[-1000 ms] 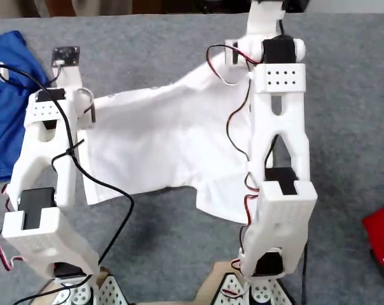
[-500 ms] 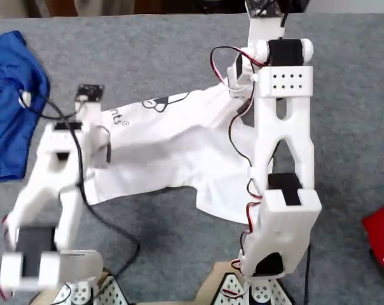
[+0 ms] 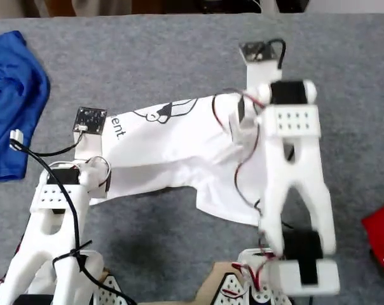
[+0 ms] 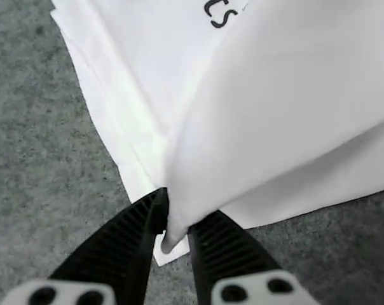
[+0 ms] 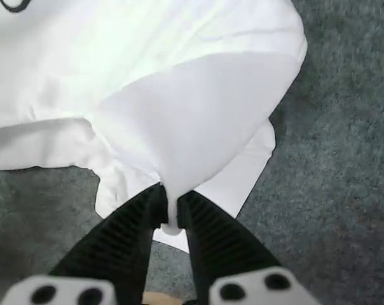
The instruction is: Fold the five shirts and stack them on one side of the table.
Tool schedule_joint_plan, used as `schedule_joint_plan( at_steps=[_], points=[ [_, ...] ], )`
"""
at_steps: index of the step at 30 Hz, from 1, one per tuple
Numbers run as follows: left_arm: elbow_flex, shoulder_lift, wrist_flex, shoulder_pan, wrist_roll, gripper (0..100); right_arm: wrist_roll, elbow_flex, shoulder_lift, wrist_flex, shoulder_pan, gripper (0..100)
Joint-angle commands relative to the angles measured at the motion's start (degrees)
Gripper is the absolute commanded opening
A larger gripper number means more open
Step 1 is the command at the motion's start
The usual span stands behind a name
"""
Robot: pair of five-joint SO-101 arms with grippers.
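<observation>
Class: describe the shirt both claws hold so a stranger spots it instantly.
At the middle of the grey table is the white shirt, pinched by the left claw and right claw. Unlike the blue cloth and red item at the edges, it carries black print.

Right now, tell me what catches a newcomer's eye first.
A white shirt lies mid-table, partly folded over, print showing. The left gripper and right gripper each pinch a fold of it. A blue shirt lies crumpled at the high view's left edge.

Left pincer (image 4: 176, 215), right pincer (image 5: 170, 204) (both clamped), arms apart.
</observation>
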Motion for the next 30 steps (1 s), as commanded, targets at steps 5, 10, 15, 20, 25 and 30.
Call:
schedule_joint_plan(
  at_steps=[5,10,15,20,25,30],
  points=[
    [-0.6,-1.4,-0.7,-4.0,-2.4,2,0.3,16.3,-17.1,-3.4,3.3,0.5],
    [-0.2,-1.4,0.6,-4.1,-5.5,2,0.6,20.5,-21.8,-3.1,7.7,0.5],
    [-0.1,-1.5,4.2,-4.1,-8.5,2,3.3,26.7,-24.0,-3.1,8.0,0.5],
    [0.9,-1.4,4.2,-4.6,-10.9,2,7.3,31.8,-27.2,-3.1,8.0,0.5],
    [0.9,-1.4,4.2,-4.6,-10.9,2,10.9,35.9,-31.8,-3.1,8.2,0.5],
    [0.9,-1.4,5.5,-4.6,-12.8,2,13.2,40.0,-36.0,-3.6,9.5,0.5]
  ],
)
